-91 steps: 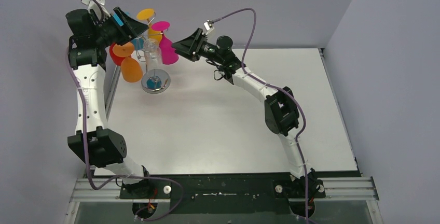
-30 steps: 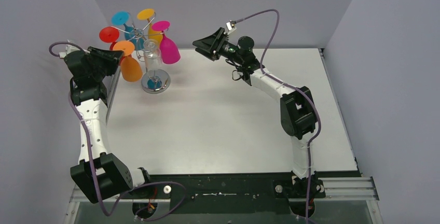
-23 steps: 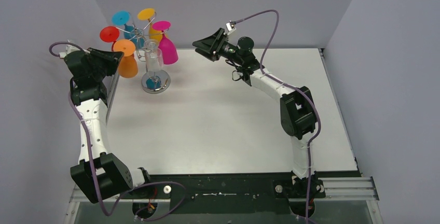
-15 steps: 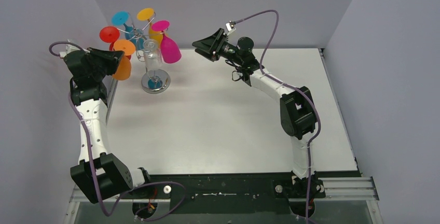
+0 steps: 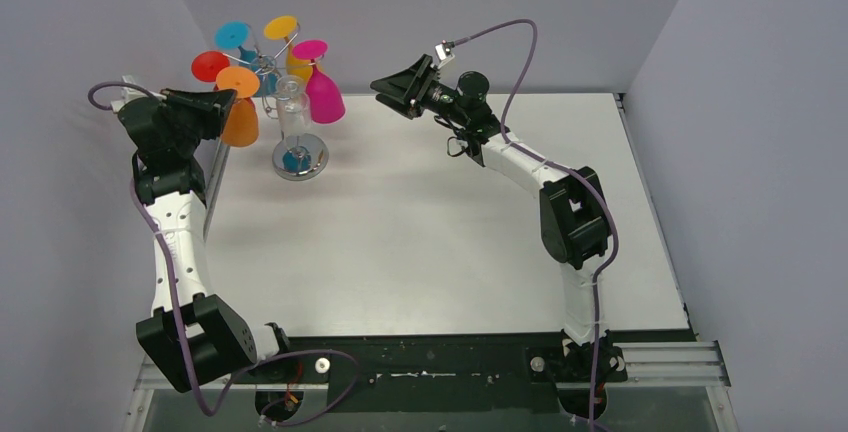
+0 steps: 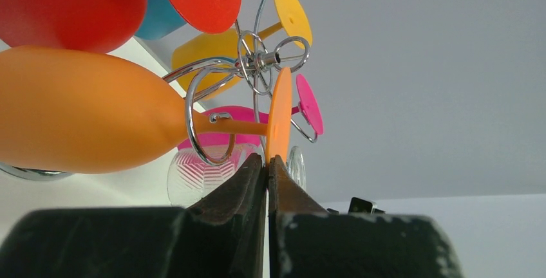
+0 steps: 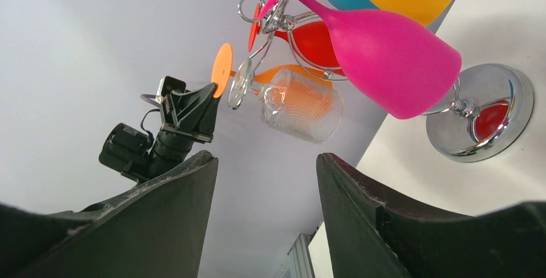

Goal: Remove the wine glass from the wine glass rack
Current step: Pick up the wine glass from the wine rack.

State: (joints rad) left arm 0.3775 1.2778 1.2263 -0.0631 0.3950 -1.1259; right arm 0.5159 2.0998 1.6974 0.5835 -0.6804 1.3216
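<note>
Bright even light, soft shadows, sharp focus.

Red glass just beside orange glass

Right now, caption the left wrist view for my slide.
Left jaws pinch the foot of the orange glass, hung on the rack.

Top external: mounted high behind the arm bases, tilted down toward 12 o'clock. Far off; takes in the whole table, both arms, and the wine glass rack at 11 o'clock.

Left wrist: behind the left gripper, aimed nearly level along its fingers, very close to the rack. The orange wine glass fills 9 o'clock.

Right wrist: looks out between the fingers of the right gripper, tilted upward, from the rack's opposite side and farther back.

Shared: all three hold the rack and its glasses. The right wrist view also catches the left gripper at 9 o'clock, beyond the rack.
</note>
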